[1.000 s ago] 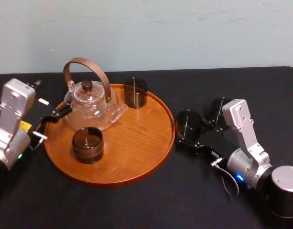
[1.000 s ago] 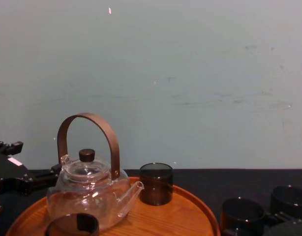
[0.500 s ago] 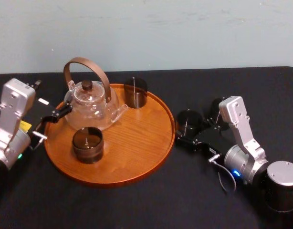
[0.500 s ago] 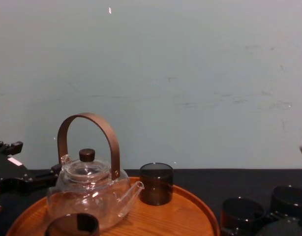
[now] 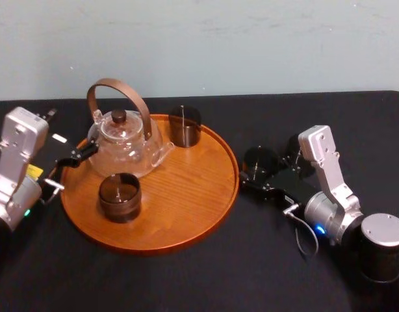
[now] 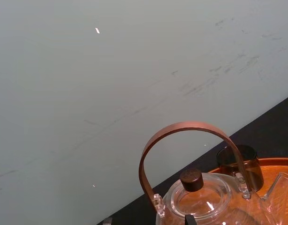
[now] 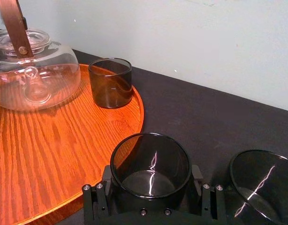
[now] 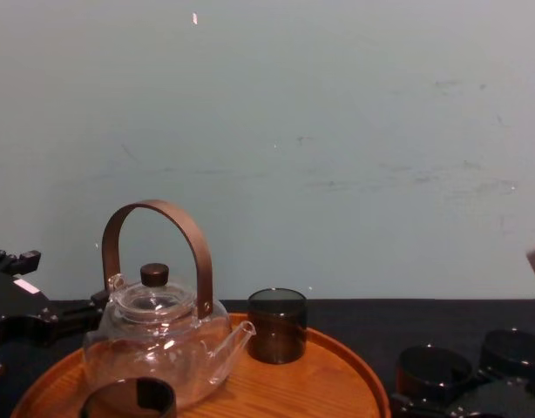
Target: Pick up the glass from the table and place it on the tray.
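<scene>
A dark smoked glass (image 7: 151, 161) stands upright between the two black fingers of my right gripper (image 7: 151, 182), which is open. In the head view this glass (image 5: 259, 158) and the right gripper (image 5: 257, 174) are just right of the round wooden tray (image 5: 186, 195), over the black table (image 5: 206, 273). The chest view shows the glass (image 8: 431, 370) low at the right, beside the tray's rim (image 8: 372, 387). My left gripper (image 5: 66, 168) is parked, open, at the tray's left edge.
The tray carries a glass teapot (image 5: 125, 140) with a brown arched handle and two dark glasses (image 5: 184, 125) (image 5: 119, 196). Its front right part is bare wood. Another dark glass (image 5: 296, 148) stands on the table behind my right gripper.
My right arm has shifted, and the glass in its gripper has moved slightly back. The left arm, tray and teapot have not moved.
</scene>
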### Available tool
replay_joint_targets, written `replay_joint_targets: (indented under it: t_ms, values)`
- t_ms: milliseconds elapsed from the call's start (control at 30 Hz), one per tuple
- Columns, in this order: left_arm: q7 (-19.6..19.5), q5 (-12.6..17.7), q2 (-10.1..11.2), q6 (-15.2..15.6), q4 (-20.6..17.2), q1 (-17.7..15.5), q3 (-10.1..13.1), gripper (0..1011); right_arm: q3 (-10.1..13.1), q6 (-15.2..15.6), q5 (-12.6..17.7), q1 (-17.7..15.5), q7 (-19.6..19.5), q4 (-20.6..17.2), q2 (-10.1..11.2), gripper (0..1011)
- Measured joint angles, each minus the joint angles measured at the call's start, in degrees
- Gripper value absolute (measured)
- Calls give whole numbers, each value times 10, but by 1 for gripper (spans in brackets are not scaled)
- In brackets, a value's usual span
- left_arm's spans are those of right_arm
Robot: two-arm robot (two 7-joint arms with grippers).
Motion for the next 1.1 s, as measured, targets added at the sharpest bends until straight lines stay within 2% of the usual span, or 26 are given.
replay_joint_targets:
  t_ms: [567, 767, 1100]
  values:
    - [0, 0, 0, 0, 0, 0, 0, 1001, -1, -5, 0, 5, 4, 8, -4, 1002]
    - [0, 0, 0, 0, 0, 0, 0, 1001, -1, -5, 0, 5, 4, 7, -4, 905]
    - [0, 0, 0, 0, 0, 0, 0, 1001, -1, -4, 1, 4, 4, 6, -3, 905]
